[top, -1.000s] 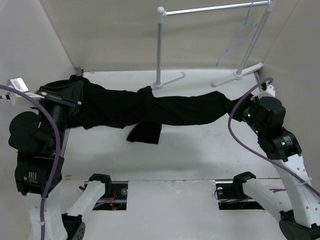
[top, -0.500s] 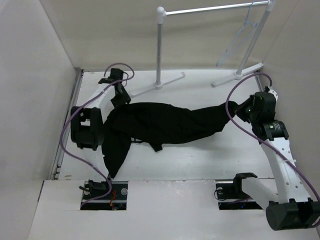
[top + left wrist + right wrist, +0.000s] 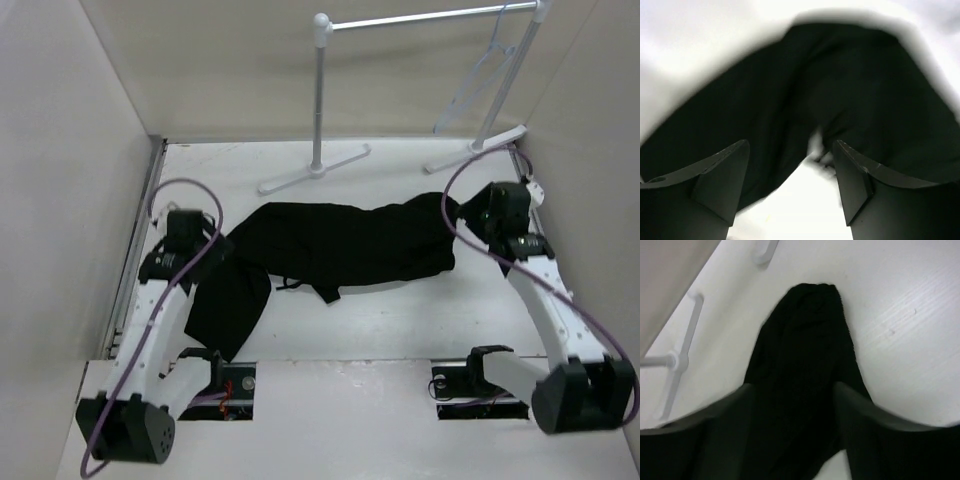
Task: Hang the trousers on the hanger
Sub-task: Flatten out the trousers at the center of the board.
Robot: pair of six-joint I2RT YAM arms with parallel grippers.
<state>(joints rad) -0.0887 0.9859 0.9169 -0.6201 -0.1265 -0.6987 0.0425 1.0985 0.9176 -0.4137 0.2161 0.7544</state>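
The black trousers lie crumpled across the middle of the table, one leg trailing toward the near left. My left gripper sits at their left end. In the left wrist view it is open, with bare table between its fingers and the trousers just beyond. My right gripper is at the right end; its wrist view shows it open, hovering over the trousers without gripping them. The pale hanger hangs from the rack's bar at the back right.
The white garment rack stands at the back, its feet spread on the table behind the trousers. Two rack feet show in the right wrist view. Beige walls close in the left, right and back.
Both grippers have opened and let go of the trousers, which dropped from a stretched span into a heap on the table. The left arm swung back to the trousers' left end.
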